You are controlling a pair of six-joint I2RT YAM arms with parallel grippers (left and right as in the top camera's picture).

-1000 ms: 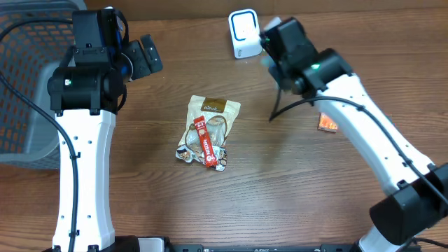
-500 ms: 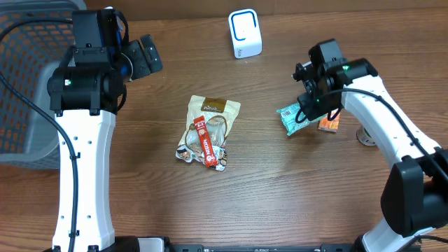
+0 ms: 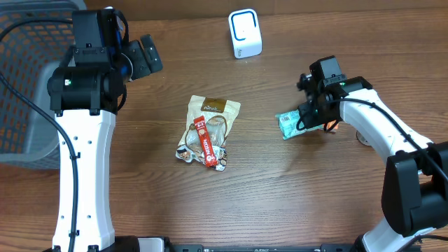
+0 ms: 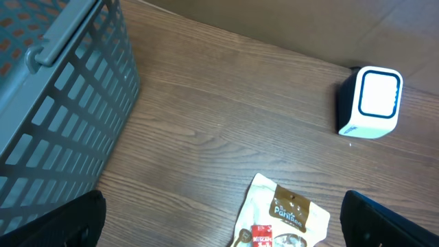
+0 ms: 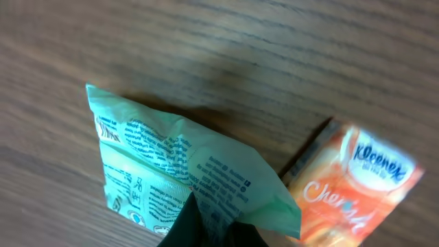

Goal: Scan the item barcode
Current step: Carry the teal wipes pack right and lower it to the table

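Right gripper (image 3: 310, 117), jaws clenched on the green packet (image 3: 289, 125), holds it long-axis left-right, well right of and nearer than the scanner (image 3: 245, 33); left gripper's (image 3: 145, 57) jaws gape empty.

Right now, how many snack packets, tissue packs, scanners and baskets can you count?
Snack packets: 3 (beige bag, red stick, green packet)
Tissue pack: 1
Scanner: 1
Basket: 1
Total: 6
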